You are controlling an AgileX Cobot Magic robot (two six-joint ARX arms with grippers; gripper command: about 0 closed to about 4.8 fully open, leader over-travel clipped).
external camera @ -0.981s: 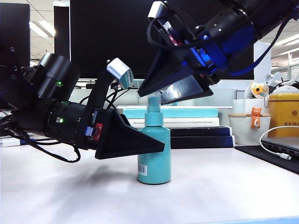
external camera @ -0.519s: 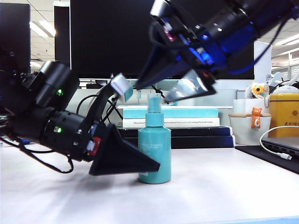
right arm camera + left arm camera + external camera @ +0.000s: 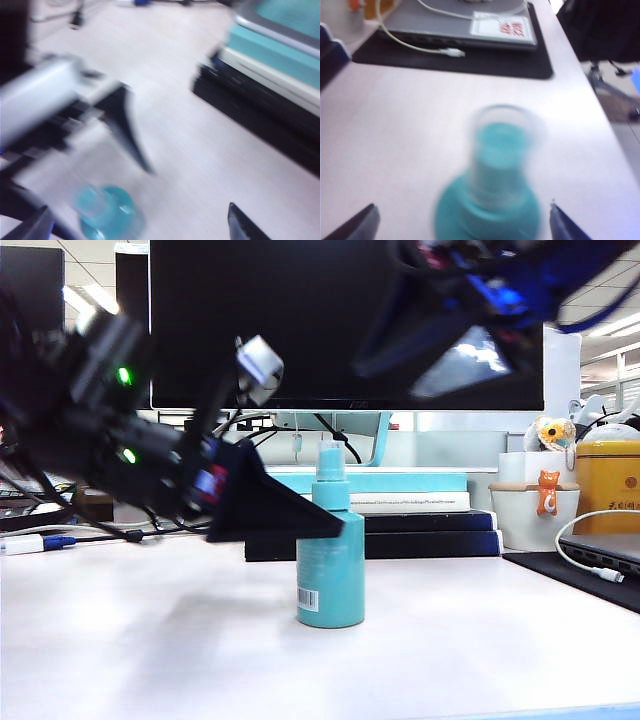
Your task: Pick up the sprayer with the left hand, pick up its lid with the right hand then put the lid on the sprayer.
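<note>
The teal sprayer point(image 3: 330, 565) stands upright on the white table point(image 3: 480, 650), barcode label near its base. The clear lid point(image 3: 504, 120) sits over its nozzle. My left gripper point(image 3: 335, 528) is open; its black wedge crosses in front of the sprayer's shoulder. In the left wrist view the sprayer point(image 3: 490, 215) sits between the two fingertips point(image 3: 367, 215), apart from both, with the left gripper point(image 3: 461, 210) looking down on it. My right gripper point(image 3: 392, 380) is open, blurred, high above and to the right of the sprayer. In its wrist view the right gripper point(image 3: 139, 209) holds nothing and the sprayer point(image 3: 107, 215) lies below.
A stack of books point(image 3: 410, 502) with a teal one on top lies behind the sprayer, under a dark monitor point(image 3: 300, 320). To the right are a white cup with a cat figure point(image 3: 535, 510), a yellow tin point(image 3: 608, 485), and a laptop point(image 3: 465, 30) with a white cable on a black mat point(image 3: 470, 62).
Both grippers have opened and let go. The left arm rose and drew back from the sprayer's body. The right arm lifted up and to the right, leaving the lid on the nozzle.
</note>
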